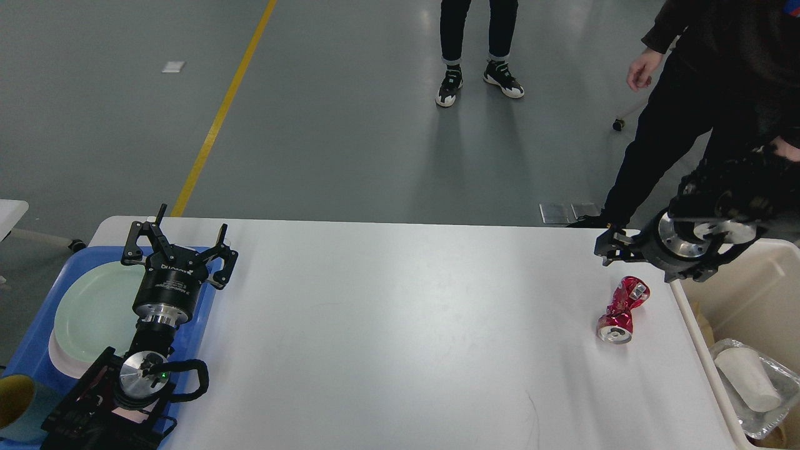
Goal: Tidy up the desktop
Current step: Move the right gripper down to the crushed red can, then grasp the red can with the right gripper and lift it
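Head view: the crushed red can (623,310) lies on its side on the desktop (400,337), at the right, close to the table's right edge. Its long axis runs near-to-far, tipped slightly rightward at the far end, with the opened top facing the near side. The right gripper (607,249) hangs just beyond the can's far end, a little to its right, so the can lies toward the near side of it. The gripper is seen dark and end-on (I cannot tell how far its fingers stand apart). The left gripper (181,245) is well apart at the far left, fingers spread wide and empty, over the blue tray (25,350). The right arm is plainly the nearer one.

The tray holds a pale green plate (94,312) stacked on a white one. Right of the table stands a cream bin (765,281), holding a foil dish (781,409) with a white cup (747,378) lying in it. That bin looks the likely place for the can.
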Robot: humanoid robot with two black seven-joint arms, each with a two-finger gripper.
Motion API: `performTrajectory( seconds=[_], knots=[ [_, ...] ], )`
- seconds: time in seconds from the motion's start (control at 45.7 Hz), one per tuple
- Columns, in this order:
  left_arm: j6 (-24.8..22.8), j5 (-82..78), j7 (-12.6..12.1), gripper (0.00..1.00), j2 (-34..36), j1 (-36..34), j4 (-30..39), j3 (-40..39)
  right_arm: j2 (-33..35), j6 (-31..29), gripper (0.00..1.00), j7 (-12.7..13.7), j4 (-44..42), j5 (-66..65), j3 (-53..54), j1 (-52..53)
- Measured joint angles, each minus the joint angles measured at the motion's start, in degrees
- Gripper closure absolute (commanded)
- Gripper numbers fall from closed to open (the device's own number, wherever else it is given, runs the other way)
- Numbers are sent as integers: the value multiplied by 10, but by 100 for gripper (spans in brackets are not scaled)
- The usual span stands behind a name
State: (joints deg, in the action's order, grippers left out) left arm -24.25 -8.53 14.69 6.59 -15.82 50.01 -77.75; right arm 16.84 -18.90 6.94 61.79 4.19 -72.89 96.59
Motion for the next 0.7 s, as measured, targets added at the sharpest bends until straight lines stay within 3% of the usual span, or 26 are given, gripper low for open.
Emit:
performTrajectory(
  seconds=[0.306, 0.7],
  knots=[
    [-1, 0, 0, 4, 0, 0, 0, 0, -51, 3, 1, 1, -266, 1, 57, -240],
    [-1, 0, 0, 4, 0, 0, 0, 0, -65, 56, 9, 1, -317, 2, 70, -323]
  ],
)
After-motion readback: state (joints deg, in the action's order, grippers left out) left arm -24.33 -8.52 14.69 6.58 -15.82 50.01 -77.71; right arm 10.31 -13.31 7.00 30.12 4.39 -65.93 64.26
